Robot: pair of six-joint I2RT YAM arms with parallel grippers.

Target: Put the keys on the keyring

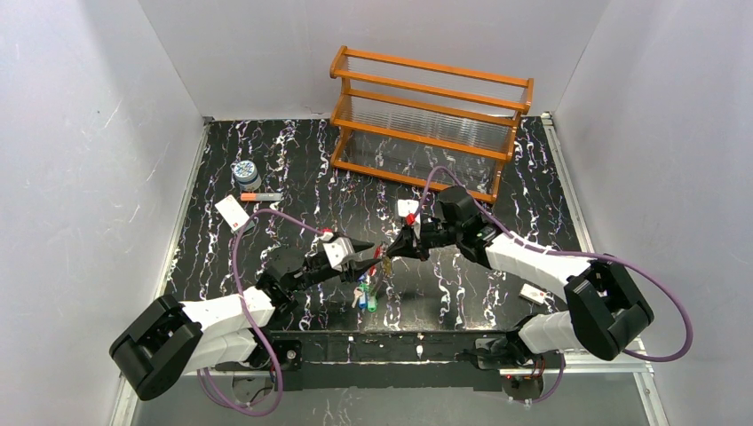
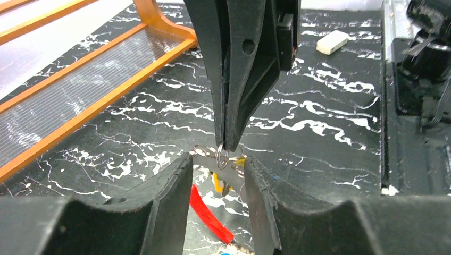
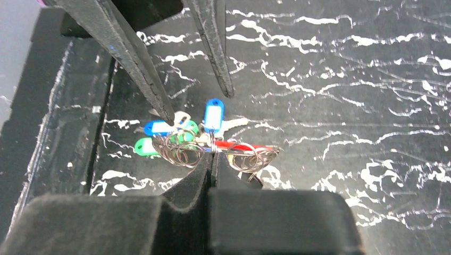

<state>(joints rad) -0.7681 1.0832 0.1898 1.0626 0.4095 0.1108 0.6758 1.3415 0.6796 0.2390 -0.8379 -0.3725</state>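
The keyring (image 3: 213,147), a bundle of thin silvery loops with a curved red piece (image 3: 239,145), hangs just above the table. My right gripper (image 3: 213,159) is shut on one loop. Blue (image 3: 214,114), green (image 3: 143,146) and other keys lie clustered beside it, and they also show in the top view (image 1: 364,295). My left gripper (image 2: 218,170) is open, with its fingers (image 2: 170,202) either side of the ring (image 2: 222,156). A yellow key (image 2: 218,183) and the red piece (image 2: 210,215) lie below it. In the top view both grippers meet at the table's middle, left (image 1: 373,257) and right (image 1: 397,248).
An orange rack (image 1: 431,120) stands at the back. A patterned jar (image 1: 246,170), an orange-tipped stick (image 1: 260,196) and a white card (image 1: 232,213) lie at the left. A small white block (image 1: 534,292) lies at the right near the table's front edge.
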